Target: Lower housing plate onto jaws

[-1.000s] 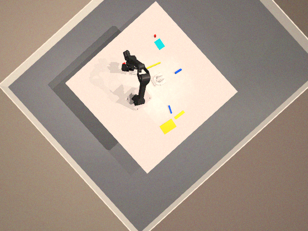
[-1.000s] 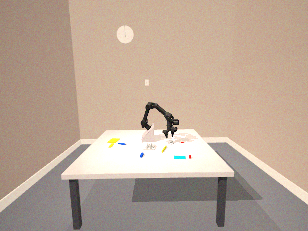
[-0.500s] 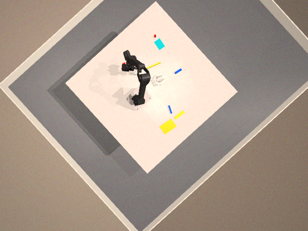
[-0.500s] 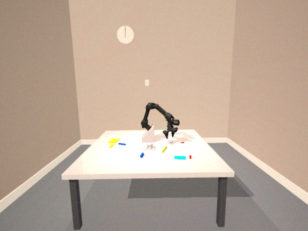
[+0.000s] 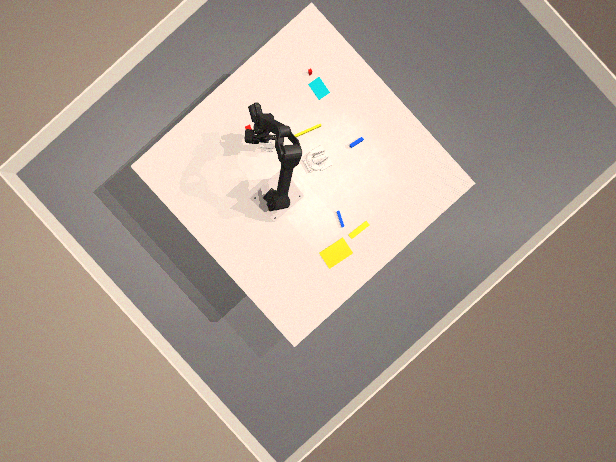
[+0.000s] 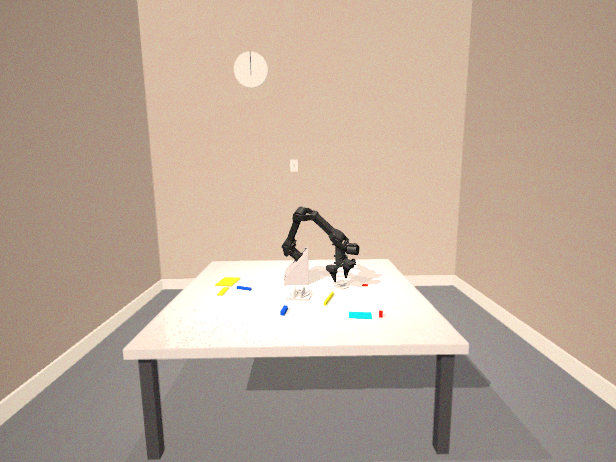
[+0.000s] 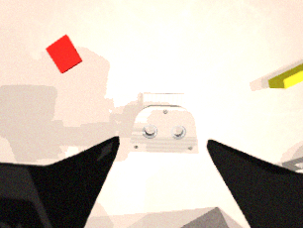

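Observation:
The pale housing plate (image 5: pixel 268 148) (image 6: pixel 342 285) (image 7: pixel 164 120) lies on the table, apart from the jaws. The wrist view shows its rounded edge, two large round holes and several small ones. My gripper (image 6: pixel 340 279) (image 7: pixel 162 142) is open and empty above the plate, one finger towards each side of it. The pale base with the two jaws (image 5: pixel 316 160) (image 6: pixel 300 294) stands beside the arm, with nothing on top. Only a bit of it shows at the wrist view's right edge. Its pins and stubs are too small to make out.
A red block (image 5: pixel 248 127) (image 6: pixel 365 285) (image 7: pixel 64 54) and a long yellow bar (image 5: pixel 308 130) (image 6: pixel 329 298) (image 7: pixel 294 79) lie on either side of the plate. A cyan plate (image 5: pixel 319 88) (image 6: pixel 360 315), blue bars (image 5: pixel 356 142) (image 6: pixel 244 288) and a yellow plate (image 5: pixel 336 253) (image 6: pixel 228 281) lie farther off.

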Action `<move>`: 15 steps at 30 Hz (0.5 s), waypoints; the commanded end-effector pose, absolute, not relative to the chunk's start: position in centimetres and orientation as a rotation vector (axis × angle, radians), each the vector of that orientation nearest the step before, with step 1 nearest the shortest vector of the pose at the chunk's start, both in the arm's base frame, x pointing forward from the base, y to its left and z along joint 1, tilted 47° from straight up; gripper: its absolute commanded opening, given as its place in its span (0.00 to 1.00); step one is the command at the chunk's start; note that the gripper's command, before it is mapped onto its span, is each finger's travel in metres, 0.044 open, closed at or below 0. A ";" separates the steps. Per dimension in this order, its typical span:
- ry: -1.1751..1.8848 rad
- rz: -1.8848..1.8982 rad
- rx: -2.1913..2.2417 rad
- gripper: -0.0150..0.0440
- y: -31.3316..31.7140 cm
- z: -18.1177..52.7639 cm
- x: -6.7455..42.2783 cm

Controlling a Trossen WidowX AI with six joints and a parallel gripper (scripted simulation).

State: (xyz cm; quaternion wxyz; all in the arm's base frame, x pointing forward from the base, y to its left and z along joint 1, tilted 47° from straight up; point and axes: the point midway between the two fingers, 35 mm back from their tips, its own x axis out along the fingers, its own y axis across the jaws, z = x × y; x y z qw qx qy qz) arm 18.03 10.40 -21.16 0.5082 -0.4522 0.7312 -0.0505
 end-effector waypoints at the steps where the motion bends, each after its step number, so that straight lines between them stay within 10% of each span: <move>1: 1.761 -0.119 -1.101 1.00 9.7 -21.6 18.0; 15: 1.760 -0.119 -1.104 1.00 8.3 -23.0 17.9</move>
